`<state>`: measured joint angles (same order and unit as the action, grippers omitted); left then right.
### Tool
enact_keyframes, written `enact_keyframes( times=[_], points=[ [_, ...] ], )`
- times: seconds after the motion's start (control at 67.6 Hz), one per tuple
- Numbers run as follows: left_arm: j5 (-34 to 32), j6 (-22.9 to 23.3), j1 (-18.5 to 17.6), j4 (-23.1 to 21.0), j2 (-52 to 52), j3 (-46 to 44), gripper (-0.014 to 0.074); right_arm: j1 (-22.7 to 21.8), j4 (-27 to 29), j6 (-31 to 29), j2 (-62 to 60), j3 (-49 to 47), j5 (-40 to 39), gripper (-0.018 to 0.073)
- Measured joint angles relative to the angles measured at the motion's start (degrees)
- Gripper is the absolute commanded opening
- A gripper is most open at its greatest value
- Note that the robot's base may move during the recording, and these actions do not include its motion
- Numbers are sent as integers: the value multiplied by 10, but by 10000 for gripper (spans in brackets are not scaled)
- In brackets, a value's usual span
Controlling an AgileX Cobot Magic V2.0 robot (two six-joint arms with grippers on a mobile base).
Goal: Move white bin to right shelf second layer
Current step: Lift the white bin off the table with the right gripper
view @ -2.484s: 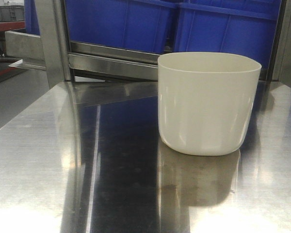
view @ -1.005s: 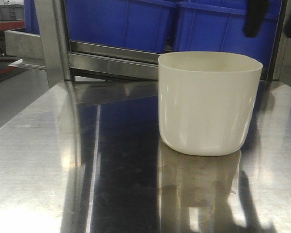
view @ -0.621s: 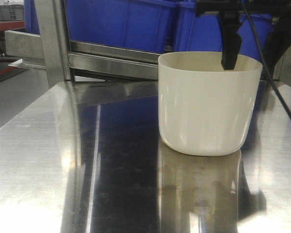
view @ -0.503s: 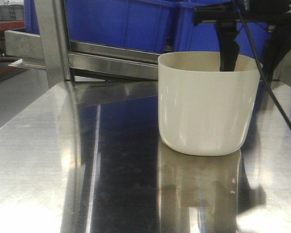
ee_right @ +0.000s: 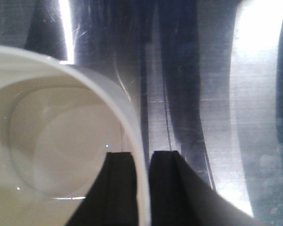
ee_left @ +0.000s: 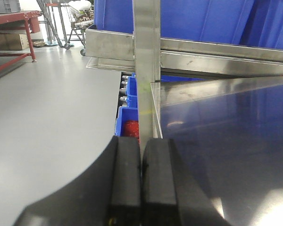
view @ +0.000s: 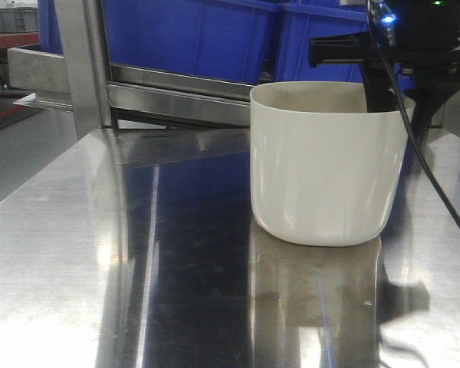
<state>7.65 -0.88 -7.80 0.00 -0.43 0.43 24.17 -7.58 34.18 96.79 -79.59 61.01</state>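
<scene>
The white bin (view: 326, 169) stands upright on the steel cart deck (view: 138, 268), right of centre. My right gripper (view: 400, 96) has come down over the bin's right rim, with one finger inside and one outside. In the right wrist view the bin's rim (ee_right: 132, 127) runs between the two black fingers of the gripper (ee_right: 142, 188), which press on the wall from both sides. My left gripper (ee_left: 141, 183) is shut and empty, off the deck's left edge. Part of a lower shelf level shows in the left wrist view.
A steel rack post (view: 84, 61) and rails (view: 176, 96) stand behind the deck, with blue crates (view: 192, 34) on them. In the left wrist view the post (ee_left: 146, 70) is straight ahead, grey floor (ee_left: 52, 108) lies left, and a low blue crate with red contents (ee_left: 129, 128) sits below.
My right gripper came down from above onto the bin's right rim, and its fingers drew closer together around the wall. The bin has not moved.
</scene>
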Motion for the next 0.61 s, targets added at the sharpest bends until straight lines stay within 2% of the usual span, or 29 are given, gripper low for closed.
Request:
enact_keyframes(
  times=[0.133, 0.414, 0.517, 0.606],
  points=[
    [0, 0, 0, 0, 0, 0, 85, -1, 1, 0, 0, 0, -4, 46],
    [0, 0, 0, 0, 0, 0, 85, -1, -3, 0, -34, 2, -6, 46],
    [0, 0, 0, 0, 0, 0, 85, -5, -3, -33, -74, 15, -18, 46],
    [0, 0, 0, 0, 0, 0, 85, -20, 15, -92, -114, 44, -48, 46]
  ],
)
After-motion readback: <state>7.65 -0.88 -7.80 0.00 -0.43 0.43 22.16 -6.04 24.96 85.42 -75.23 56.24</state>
